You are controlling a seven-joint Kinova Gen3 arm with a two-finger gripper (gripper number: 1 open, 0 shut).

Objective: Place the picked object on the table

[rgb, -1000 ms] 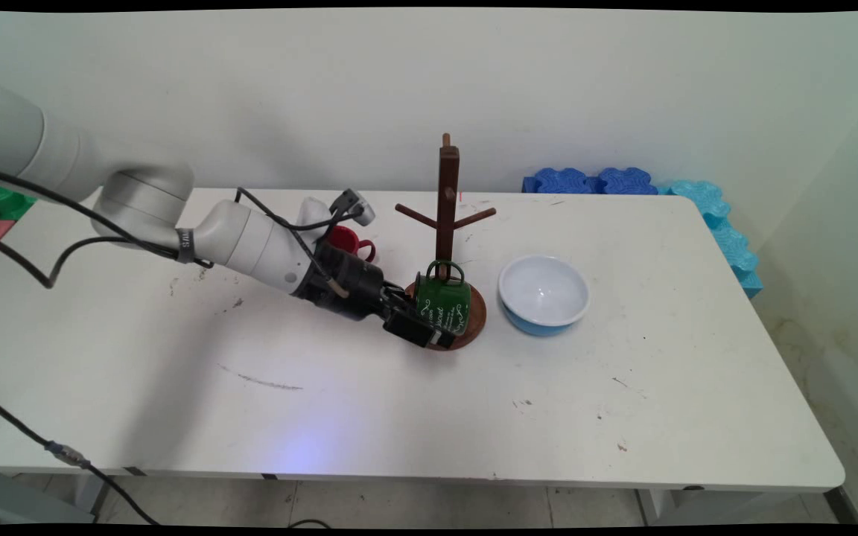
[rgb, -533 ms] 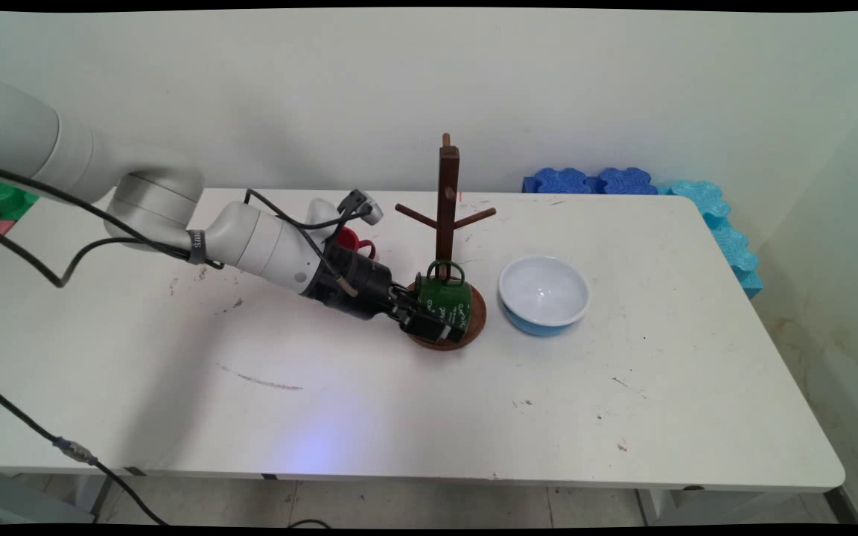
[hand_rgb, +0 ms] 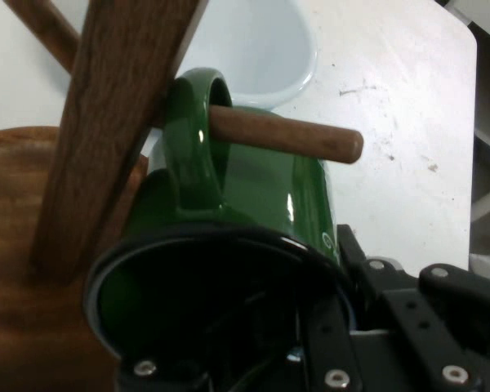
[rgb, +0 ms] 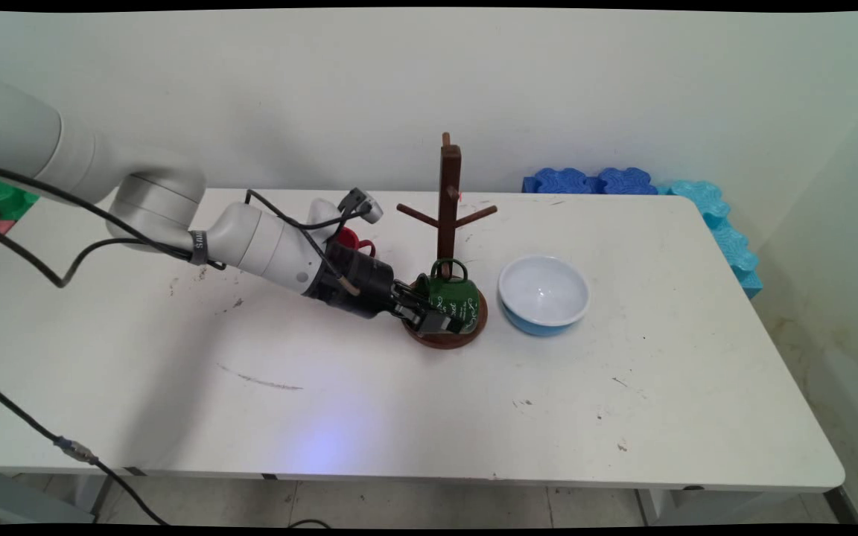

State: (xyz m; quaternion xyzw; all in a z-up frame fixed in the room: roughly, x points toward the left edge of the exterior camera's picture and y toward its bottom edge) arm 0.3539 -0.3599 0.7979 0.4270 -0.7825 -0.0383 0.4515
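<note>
Claw (rgb: 429,318) clamped on one green mug (rgb: 453,299) — handle over a peg of one mug tree (rgb: 447,208) — one bowl (rgb: 543,292) beside.

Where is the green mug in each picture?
Main view: the green mug sits mid-table at the wooden mug tree's foot, the gripper on it.
Hand view: the mug fills the middle, its handle hooked over a peg.
Shared landmark: the white bowl beside it.

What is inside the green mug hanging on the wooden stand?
The green mug hangs by its handle on a peg of the stand. One finger of the hand reaches into its dark opening; whether anything else lies deeper inside cannot be seen.
</note>
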